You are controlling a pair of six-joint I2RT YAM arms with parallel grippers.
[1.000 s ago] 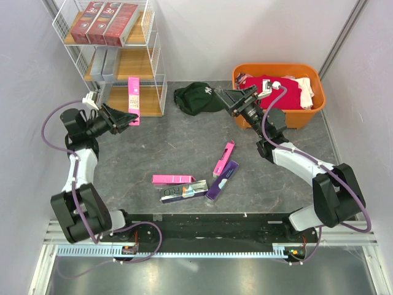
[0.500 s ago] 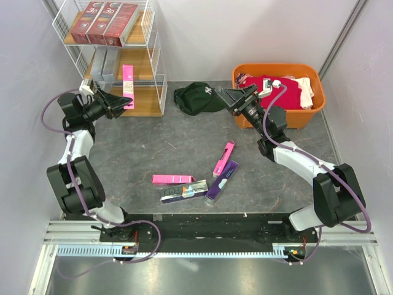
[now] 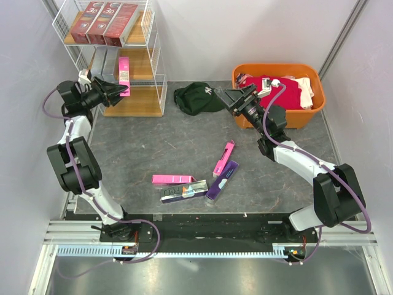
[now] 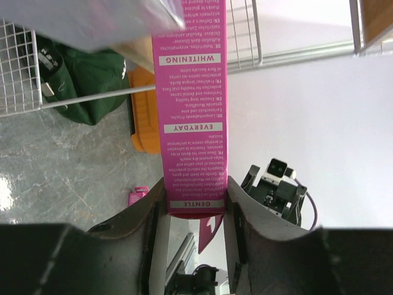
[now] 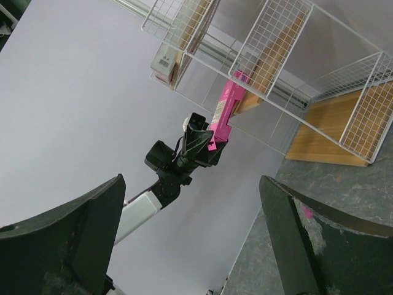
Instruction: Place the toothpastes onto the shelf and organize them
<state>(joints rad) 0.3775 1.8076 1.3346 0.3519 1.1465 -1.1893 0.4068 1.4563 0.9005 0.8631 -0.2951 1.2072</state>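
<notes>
**Pink box** (image 3: 124, 69): you are pinching its lower end in the left gripper (image 3: 114, 93), with its top poking into the shelf's (image 3: 156, 80) middle level beside the grey boxes (image 3: 103, 61).
**Right gripper** (image 3: 229, 98): gaping empty, well right of the shelf.
**Risk:** the tilted box may be heading to snag the shelf or shove the grey boxes.

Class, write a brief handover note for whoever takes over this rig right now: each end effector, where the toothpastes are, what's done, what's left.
Left end effector: shut on a pink toothpaste box, held at the shelf's middle board beside the grey boxes.
Right end effector: open, empty, raised near the orange tub.
Done: three red boxes on the top board, grey ones on the middle.
Left: release the pink one, then shelve four from the table: near pink box, far pink box, holographic box, purple box.
</notes>
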